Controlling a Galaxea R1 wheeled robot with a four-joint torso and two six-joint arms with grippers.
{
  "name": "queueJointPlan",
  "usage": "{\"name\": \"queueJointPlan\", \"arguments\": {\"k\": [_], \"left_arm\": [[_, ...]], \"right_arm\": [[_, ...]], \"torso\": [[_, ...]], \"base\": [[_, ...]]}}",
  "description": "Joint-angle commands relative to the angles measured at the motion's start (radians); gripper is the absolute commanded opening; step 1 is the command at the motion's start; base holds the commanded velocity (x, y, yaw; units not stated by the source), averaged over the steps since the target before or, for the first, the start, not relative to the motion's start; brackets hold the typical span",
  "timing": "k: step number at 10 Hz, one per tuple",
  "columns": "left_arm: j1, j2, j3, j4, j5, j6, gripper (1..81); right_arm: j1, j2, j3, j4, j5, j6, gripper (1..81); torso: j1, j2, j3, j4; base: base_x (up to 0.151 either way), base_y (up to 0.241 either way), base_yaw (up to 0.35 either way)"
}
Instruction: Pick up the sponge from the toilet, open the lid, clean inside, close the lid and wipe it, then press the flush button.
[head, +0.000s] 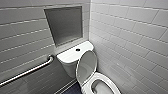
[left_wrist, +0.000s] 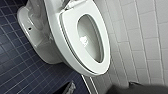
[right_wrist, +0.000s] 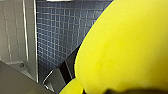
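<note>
Right wrist view shows the sponge (right_wrist: 125, 45), head view the raised lid (head: 86, 65).

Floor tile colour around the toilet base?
Dark blue floor, small square tiles, pale grout; best in the left wrist view.

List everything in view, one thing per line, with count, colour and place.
toilet: one, white, in the corner where the two tiled walls meet
lid: one, white, raised, standing in front of the tank
seat: one, white, down on the bowl
flush button: one, dark, centre of the tank top
sponge: one, bright yellow, close up in front of the right wrist camera
grab bar: one, metal, on the wall beside the tank
panel: one, grey, flat on the wall above the tank
wall tiles: many, white, on both walls
floor tiles: many, dark blue, around the toilet's base
robot parts: two, dark, at the edge of the left wrist view
</note>
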Motion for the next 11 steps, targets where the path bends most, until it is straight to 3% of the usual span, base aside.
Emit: {"name": "queueJointPlan", "arguments": {"k": [1, 3, 4, 8, 11], "left_arm": [[0.071, -0.059, 0.199, 0.16, 0.287, 0.076, 81.1], [0.182, -0.03, 0.204, 0.161, 0.38, 0.1, 81.1], [0.249, -0.006, 0.172, 0.163, 0.394, 0.108, 81.1], [0.424, 0.048, 0.091, 0.166, 0.387, 0.186, 81.1], [0.469, 0.128, -0.002, 0.207, 0.387, 0.185, 81.1]], "right_arm": [[0.002, -0.047, 0.052, -0.057, -0.04, 0.0, 1.0], [0.002, -0.073, 0.084, -0.058, -0.039, -0.002, 1.0], [-0.001, -0.088, 0.108, -0.058, -0.039, -0.002, 1.0], [0.001, -0.134, 0.154, -0.104, -0.04, 0.0, 1.0], [-0.025, -0.167, 0.179, -0.086, -0.077, 0.012, 1.0]], "torso": [[0.0, 0.0, 0.0, 0.0], [0.0, 0.0, 0.0, 0.0], [0.0, 0.0, 0.0, 0.0], [0.0, 0.0, 0.001, 0.0], [0.0, -0.001, 0.002, 0.0]], "base": [[0.0, 0.0, 0.0], [0.0, 0.0, 0.0], [0.0, 0.0, 0.0], [0.0, 0.0, 0.0], [0.0, 0.0, 0.0]]}}
